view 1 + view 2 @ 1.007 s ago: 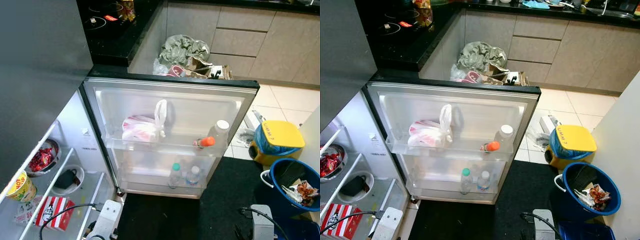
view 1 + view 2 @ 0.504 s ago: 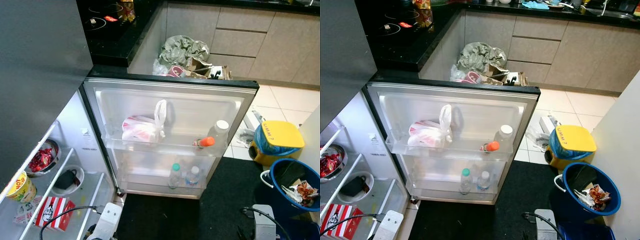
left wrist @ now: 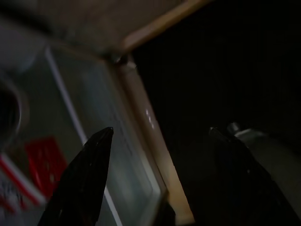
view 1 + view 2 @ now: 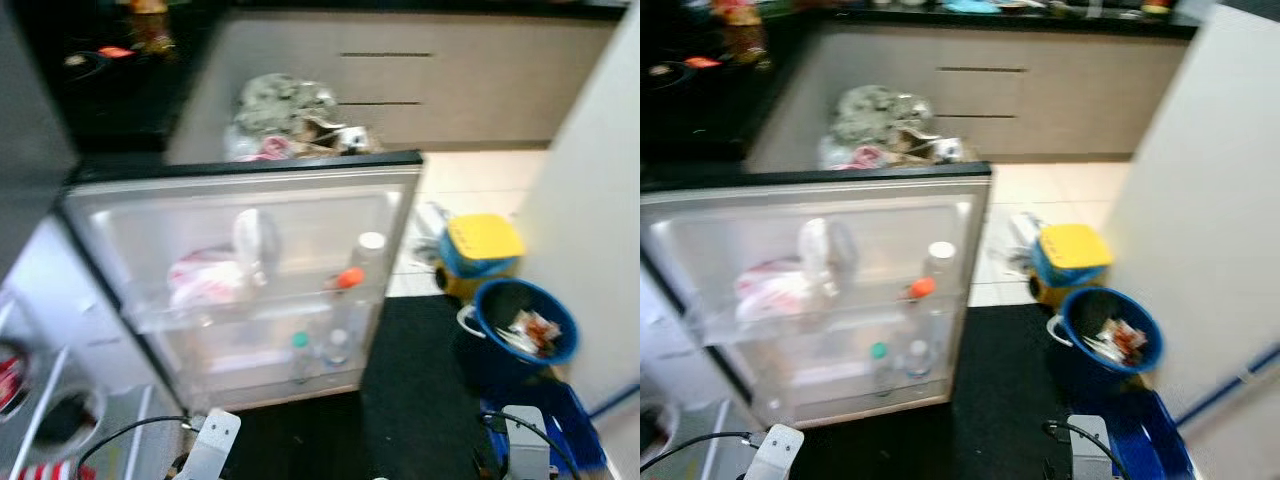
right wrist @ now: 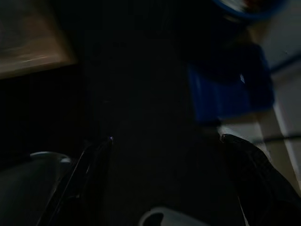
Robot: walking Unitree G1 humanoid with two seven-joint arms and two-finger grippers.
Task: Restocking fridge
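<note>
Fridge door hangs open straight ahead, but the whole picture has swung toward the left since half a second ago and gone blurry: the camera has turned, the things have not. My guess is the robot is turning away from the fridge to fetch stock.

On the door's upper shelf sit a white bag and, toward the free edge, a capped bottle with an orange-capped one beside it. Two small bottles stand on the shelf below.

Behind the door is a pile of bags against the cabinets. Right of the door stand a yellow-lidded bin and a blue bucket of rubbish, which crowd the path that way.

Left gripper and right gripper hang low, both wide and empty.
</note>
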